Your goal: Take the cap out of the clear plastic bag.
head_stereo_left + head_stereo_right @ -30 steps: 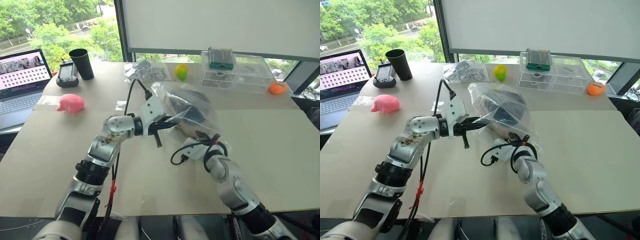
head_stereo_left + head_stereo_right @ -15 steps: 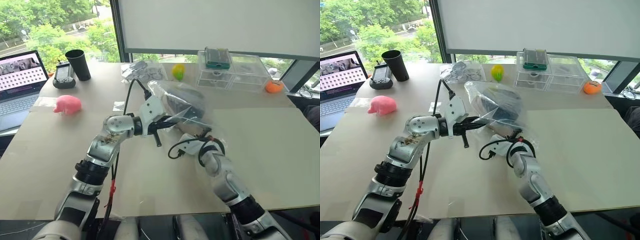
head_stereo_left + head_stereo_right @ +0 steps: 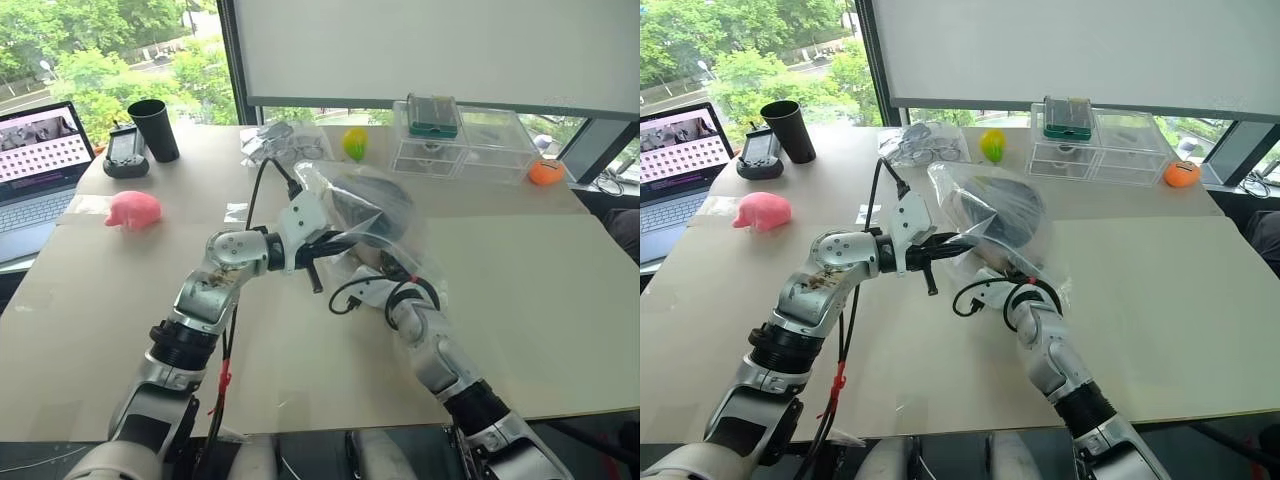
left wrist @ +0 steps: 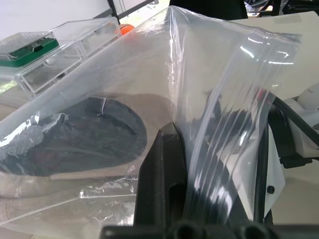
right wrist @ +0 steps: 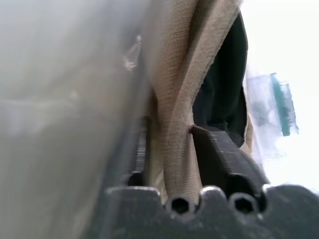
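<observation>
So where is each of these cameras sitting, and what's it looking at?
Head, both eyes: look down over both arms at the table and clear plastic bag.
Left wrist: looks along the left gripper, shut on the bag's film.
Right wrist: looks along the right gripper, pinching the cap.
All share bag and cap.

**Cap inside bag, bag held off the table**

The large transparent crinkly plastic bag [image 3: 375,225] was raised above the beige table, its zip-strip mouth edge pulled toward the near side and hanging slack in folds. The round soft fabric cap [image 3: 992,208], beige outside with dark navy-black lining, sat inside the bag, tilted with the lining facing out. Its beige brim edge [image 5: 180,124] reached the bag's mouth.
</observation>
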Tool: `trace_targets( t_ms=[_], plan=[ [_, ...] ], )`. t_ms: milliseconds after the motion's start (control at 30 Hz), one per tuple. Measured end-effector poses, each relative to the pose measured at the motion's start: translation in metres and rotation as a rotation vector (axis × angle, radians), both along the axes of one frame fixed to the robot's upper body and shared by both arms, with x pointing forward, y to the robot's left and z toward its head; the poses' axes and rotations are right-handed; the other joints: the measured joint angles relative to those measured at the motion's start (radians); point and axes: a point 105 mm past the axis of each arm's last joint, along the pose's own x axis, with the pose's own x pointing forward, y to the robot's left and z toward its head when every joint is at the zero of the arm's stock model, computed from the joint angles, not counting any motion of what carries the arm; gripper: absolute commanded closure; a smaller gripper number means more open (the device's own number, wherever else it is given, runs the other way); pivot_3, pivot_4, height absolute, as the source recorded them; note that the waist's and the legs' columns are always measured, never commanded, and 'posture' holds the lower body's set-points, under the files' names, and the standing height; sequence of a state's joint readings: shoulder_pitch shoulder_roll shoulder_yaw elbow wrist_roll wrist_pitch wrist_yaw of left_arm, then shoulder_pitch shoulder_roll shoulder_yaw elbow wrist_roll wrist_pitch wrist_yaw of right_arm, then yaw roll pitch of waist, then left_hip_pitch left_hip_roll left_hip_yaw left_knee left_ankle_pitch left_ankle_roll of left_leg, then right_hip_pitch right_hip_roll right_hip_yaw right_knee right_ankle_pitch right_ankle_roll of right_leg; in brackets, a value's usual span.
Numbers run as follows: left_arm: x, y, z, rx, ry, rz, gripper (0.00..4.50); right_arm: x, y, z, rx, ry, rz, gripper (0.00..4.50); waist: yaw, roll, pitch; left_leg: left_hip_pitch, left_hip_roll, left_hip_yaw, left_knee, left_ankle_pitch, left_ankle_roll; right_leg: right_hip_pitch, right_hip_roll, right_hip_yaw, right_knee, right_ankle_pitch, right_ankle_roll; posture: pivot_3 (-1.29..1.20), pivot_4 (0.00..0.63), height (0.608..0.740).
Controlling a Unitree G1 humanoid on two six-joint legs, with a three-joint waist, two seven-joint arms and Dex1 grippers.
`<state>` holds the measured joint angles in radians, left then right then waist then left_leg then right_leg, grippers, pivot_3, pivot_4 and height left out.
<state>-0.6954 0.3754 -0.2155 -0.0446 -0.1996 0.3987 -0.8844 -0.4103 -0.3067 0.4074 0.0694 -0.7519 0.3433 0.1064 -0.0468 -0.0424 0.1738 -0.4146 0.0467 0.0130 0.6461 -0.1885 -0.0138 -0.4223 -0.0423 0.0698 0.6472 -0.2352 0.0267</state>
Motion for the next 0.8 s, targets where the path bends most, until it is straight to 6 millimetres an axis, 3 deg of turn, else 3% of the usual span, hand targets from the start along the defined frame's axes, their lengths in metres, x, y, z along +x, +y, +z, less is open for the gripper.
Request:
trace_targets(
  t_ms=[33, 400, 600, 800],
  plan=[
    [0.0, 0.0, 0.0, 0.0, 0.0, 0.001, 4.5, 0.0, 0.0, 0.002, 0.005, -0.007, -0.001, 4.4, -0.001, 0.0, 0.0, 0.0, 0.0, 0.0, 0.0, 0.0, 0.0, 0.0, 0.0, 0.0, 0.0, 0.0, 0.0, 0.0, 0.15, 0.74],
    [-0.001, 0.003, -0.002, 0.011, 0.008, 0.008, 4.5, -0.01, 0.001, 0.008, 0.061, 0.008, 0.031, 4.4, 0.001, 0.0, 0.0, 0.0, 0.0, 0.0, 0.0, 0.0, 0.0, 0.0, 0.0, 0.0, 0.0, 0.0, 0.0, 0.0, 0.15, 0.74],
    [-0.002, 0.004, -0.002, 0.013, 0.006, 0.01, 4.5, -0.043, 0.019, 0.037, 0.196, 0.074, 0.21, 4.4, 0.0, 0.0, 0.0, 0.0, 0.0, 0.0, 0.0, 0.0, 0.0, -0.001, 0.0, 0.0, 0.0, -0.002, 0.003, 0.0, 0.15, 0.74],
    [-0.01, 0.0, 0.007, -0.012, -0.021, -0.026, 4.5, -0.06, 0.019, 0.047, 0.296, 0.207, 0.241, 4.4, 0.006, 0.0, 0.0, 0.0, 0.0, 0.0, 0.0, 0.0, 0.0, 0.0, 0.0, -0.001, 0.0, -0.002, 0.003, 0.0, 0.15, 0.74]
  ],
)
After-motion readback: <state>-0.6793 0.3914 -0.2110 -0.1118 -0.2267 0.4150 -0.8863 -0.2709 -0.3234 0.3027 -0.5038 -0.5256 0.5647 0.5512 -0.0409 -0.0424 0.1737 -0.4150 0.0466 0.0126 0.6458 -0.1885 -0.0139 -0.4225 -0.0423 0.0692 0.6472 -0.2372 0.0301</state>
